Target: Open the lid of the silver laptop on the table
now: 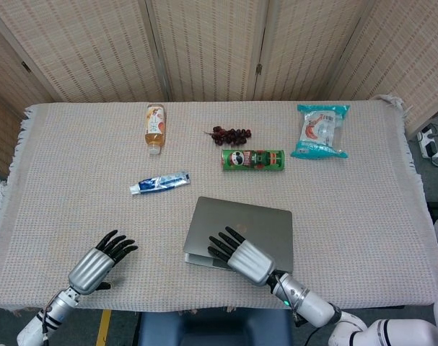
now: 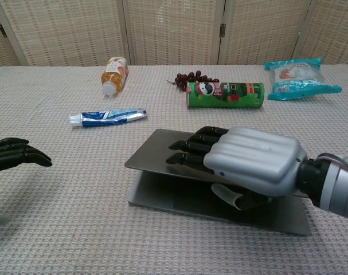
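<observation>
The silver laptop [image 1: 255, 225] [image 2: 156, 150] lies at the near middle of the table, its lid raised a little at the front edge. My right hand [image 1: 242, 255] [image 2: 242, 163] grips that front edge, fingers lying on top of the lid and thumb tucked underneath. The laptop base [image 2: 179, 199] shows below the lifted lid. My left hand [image 1: 100, 262] [image 2: 13, 154] hovers open over the cloth to the left of the laptop, fingers spread, holding nothing.
A toothpaste tube [image 1: 159, 182], a bottle [image 1: 154, 127], grapes [image 1: 230, 134], a green chips can [image 1: 252, 159] and a teal snack bag [image 1: 320, 131] lie farther back. A folding screen [image 1: 219, 43] stands behind the table.
</observation>
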